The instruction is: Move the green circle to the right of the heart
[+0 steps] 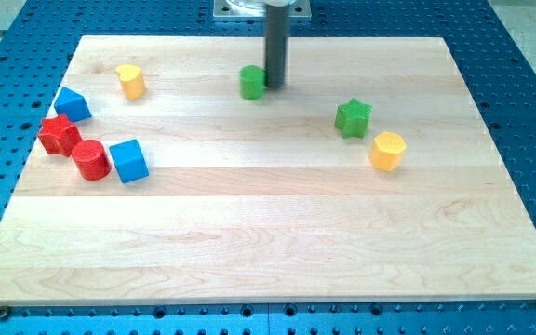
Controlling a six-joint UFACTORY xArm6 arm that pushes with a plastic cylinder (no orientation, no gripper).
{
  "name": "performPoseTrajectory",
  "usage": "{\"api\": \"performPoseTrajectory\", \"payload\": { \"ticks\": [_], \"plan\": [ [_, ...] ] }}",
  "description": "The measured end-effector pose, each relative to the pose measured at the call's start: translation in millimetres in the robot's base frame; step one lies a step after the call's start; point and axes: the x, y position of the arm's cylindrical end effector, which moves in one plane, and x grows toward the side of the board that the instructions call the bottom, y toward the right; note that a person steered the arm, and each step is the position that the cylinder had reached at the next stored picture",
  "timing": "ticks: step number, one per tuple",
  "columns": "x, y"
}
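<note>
The green circle (251, 82) stands near the top middle of the wooden board (268, 233). My tip (274, 87) is right beside it, on its right side, touching or nearly touching. The yellow heart (131, 81) sits at the upper left, well to the left of the green circle.
A green star (353, 118) and a yellow hexagon-like block (387, 151) lie at the right. At the left are a blue block (73, 104), a red star (60, 136), a red cylinder (91, 159) and a blue cube (129, 160). A blue perforated table surrounds the board.
</note>
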Motion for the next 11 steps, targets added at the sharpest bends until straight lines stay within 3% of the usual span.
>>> {"api": "performPoseTrajectory", "payload": {
  "ticks": [1, 4, 6, 8, 9, 10, 11],
  "plan": [
    [9, -27],
    [90, -26],
    [37, -46],
    [53, -64],
    [20, -77],
    [21, -56],
    [0, 41]
  ]
}}
